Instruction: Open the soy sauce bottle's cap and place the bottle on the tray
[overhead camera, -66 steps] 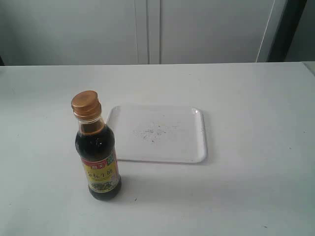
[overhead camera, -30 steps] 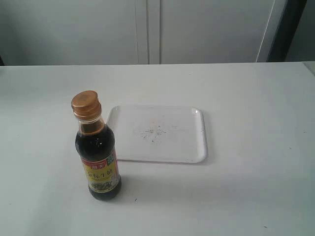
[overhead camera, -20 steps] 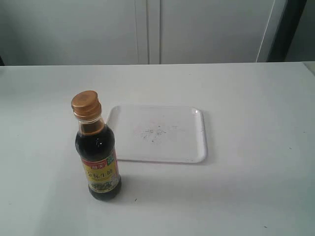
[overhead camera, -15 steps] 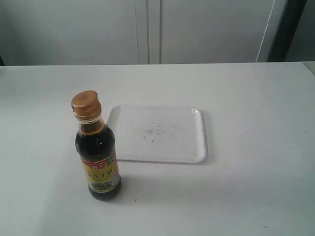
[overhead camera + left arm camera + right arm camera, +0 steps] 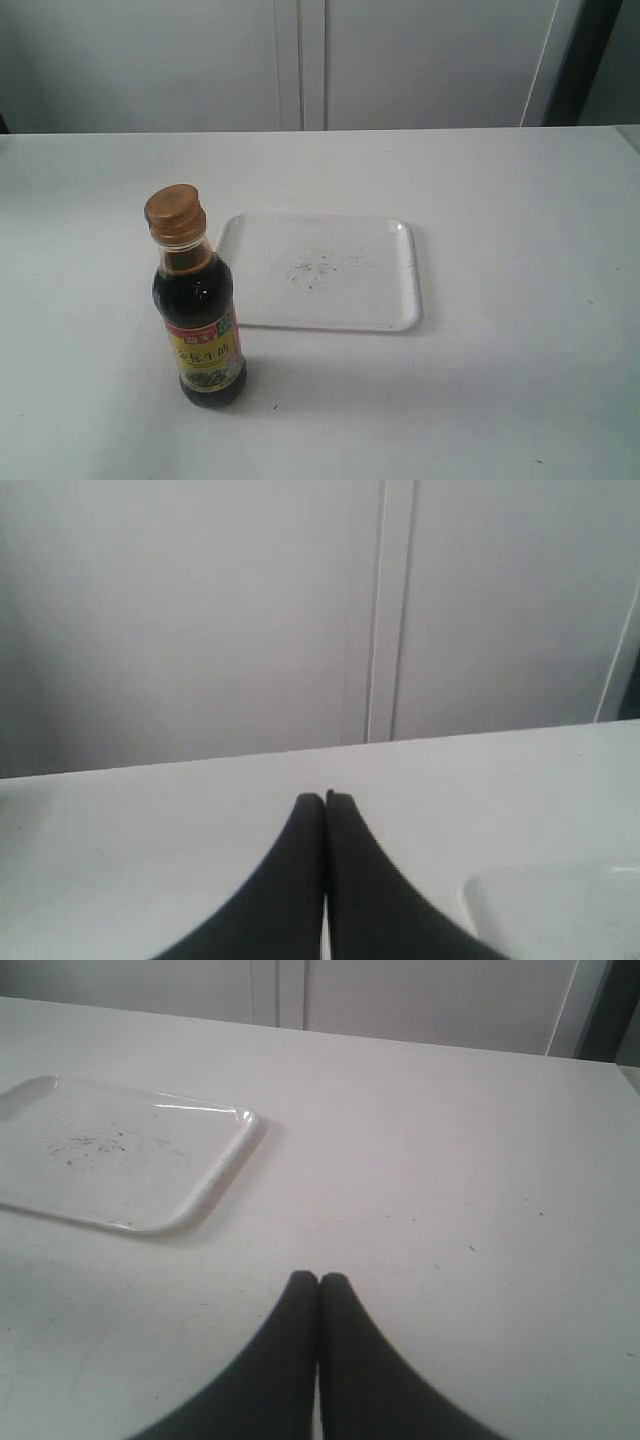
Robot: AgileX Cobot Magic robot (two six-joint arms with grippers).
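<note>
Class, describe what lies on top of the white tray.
Only faint dark specks lie on the tray; the soy sauce bottle stands off it. The tray's underside is hidden.

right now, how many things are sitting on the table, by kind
bottles: 1, the soy sauce bottle, its cap closed
trays: 1, the white tray, nothing standing on it
total: 2

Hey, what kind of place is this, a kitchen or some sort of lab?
Likely a robot test setup, not a kitchen: a plain white table backed by blank white panels, holding a soy sauce bottle and a white tray.
</note>
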